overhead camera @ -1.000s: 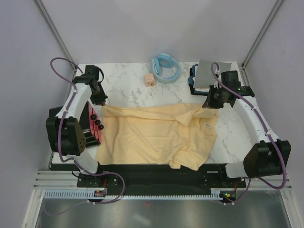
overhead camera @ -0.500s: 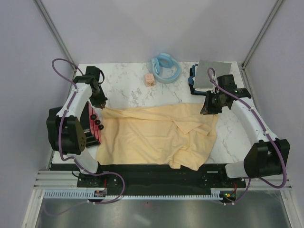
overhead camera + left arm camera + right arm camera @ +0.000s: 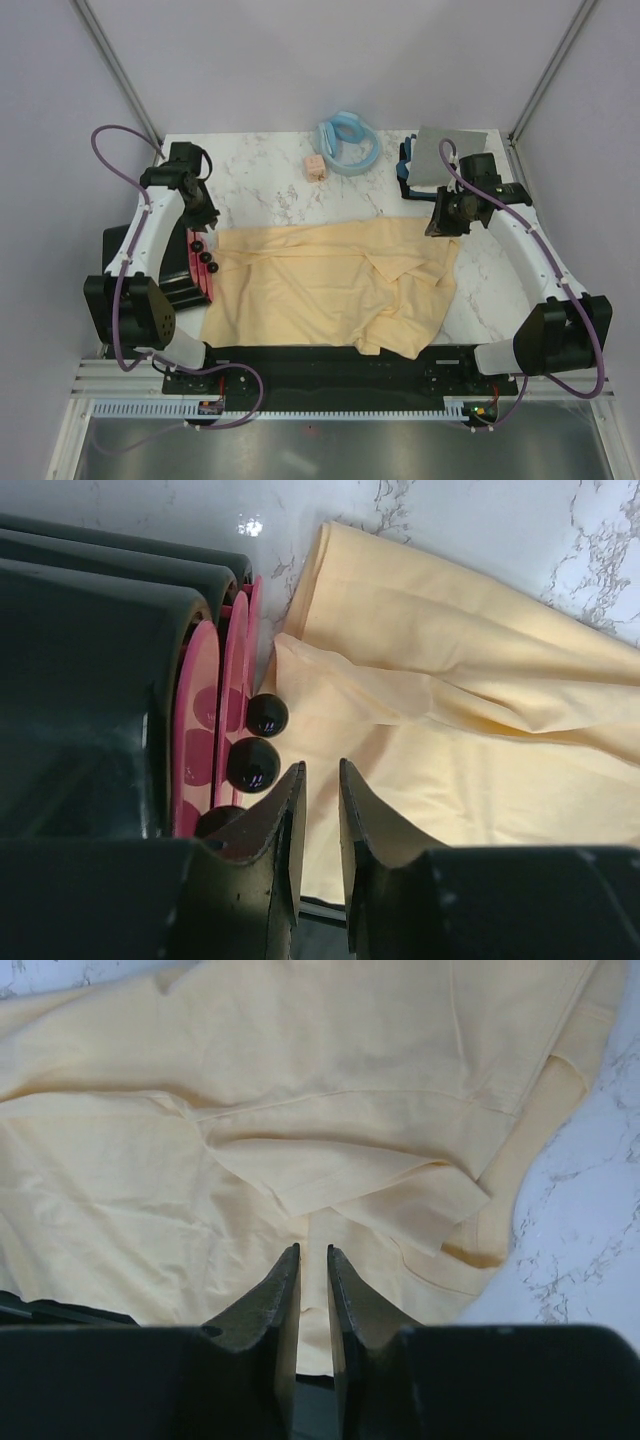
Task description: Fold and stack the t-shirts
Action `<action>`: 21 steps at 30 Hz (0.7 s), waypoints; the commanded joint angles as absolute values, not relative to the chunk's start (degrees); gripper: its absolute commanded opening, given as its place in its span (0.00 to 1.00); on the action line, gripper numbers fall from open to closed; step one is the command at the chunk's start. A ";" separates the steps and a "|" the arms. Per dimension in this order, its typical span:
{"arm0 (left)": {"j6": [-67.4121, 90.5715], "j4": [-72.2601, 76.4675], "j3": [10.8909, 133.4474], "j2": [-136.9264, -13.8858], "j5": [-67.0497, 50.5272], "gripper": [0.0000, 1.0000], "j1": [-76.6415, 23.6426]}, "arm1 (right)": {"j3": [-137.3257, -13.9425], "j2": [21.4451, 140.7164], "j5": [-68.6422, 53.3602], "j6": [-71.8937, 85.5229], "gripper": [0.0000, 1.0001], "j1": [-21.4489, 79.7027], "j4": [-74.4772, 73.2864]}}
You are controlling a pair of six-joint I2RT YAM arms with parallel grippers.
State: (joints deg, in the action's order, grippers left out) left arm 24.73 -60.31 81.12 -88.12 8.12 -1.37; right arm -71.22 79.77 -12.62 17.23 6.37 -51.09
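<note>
The pale yellow t-shirt (image 3: 330, 285) lies spread on the marble table, its right side rumpled and folded over. My left gripper (image 3: 207, 217) hovers above the shirt's far left corner, beside the black box. In the left wrist view the left gripper (image 3: 320, 772) has its jaws a narrow gap apart, with nothing between them and the yellow shirt (image 3: 470, 740) below. My right gripper (image 3: 440, 226) hangs over the far right corner. The right wrist view shows the right gripper (image 3: 308, 1252) slightly open and empty above the folded sleeve (image 3: 350, 1175). A folded grey t-shirt (image 3: 450, 155) rests at the back right.
A black box with a pink-red side (image 3: 192, 268) (image 3: 215, 710) and small black balls (image 3: 266, 715) stands along the shirt's left edge. A light blue ring (image 3: 348, 145) and a small pinkish cube (image 3: 316, 167) sit at the back. Dark cloth (image 3: 404, 172) shows beside the grey shirt.
Both grippers have opened and let go of the shirt's far edge, which now lies flat. The left arm has drawn back and to the left; the right has barely moved.
</note>
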 commanded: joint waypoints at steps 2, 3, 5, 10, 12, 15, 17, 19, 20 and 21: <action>24.08 -59.68 83.84 -85.60 8.53 0.27 -1.32 | -73.92 78.22 -11.60 17.75 0.23 6.59 -50.36; 24.08 -59.68 84.80 -86.04 8.00 0.27 -1.32 | -73.83 78.40 -11.69 17.67 0.24 6.59 -50.27; 24.08 -59.59 85.34 -87.27 6.60 0.27 -1.49 | -73.92 78.84 -12.22 17.67 0.24 6.59 -49.75; 26.01 -59.85 86.22 -85.35 11.13 0.27 -1.67 | -75.06 79.01 -13.18 17.75 0.24 6.59 -48.87; 26.72 -60.46 86.39 -82.54 13.52 0.30 -1.67 | -75.41 79.01 -13.27 18.10 0.24 6.50 -48.52; 28.91 -63.01 85.97 -79.64 16.43 0.30 -2.11 | -74.97 78.84 -14.59 19.07 0.24 6.59 -47.64; 31.19 -62.67 84.03 -77.44 13.72 0.31 -2.28 | -73.39 78.23 -16.16 20.47 0.24 6.50 -45.98; 34.43 -61.27 80.34 -72.35 11.18 0.34 -2.72 | -71.38 77.61 -16.87 21.27 0.25 6.68 -44.48; 35.67 -60.30 79.20 -70.42 10.81 0.39 -3.51 | -70.67 77.00 -17.40 21.62 0.25 6.68 -44.04; 36.99 -60.03 77.54 -65.96 10.98 0.40 -4.04 | -70.14 76.73 -17.92 21.97 0.25 6.68 -43.60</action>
State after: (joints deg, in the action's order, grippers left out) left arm 29.41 -60.86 81.69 -76.77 11.81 -2.33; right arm -72.25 79.33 -15.00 19.40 6.39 -47.18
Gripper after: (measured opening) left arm 0.372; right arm 0.252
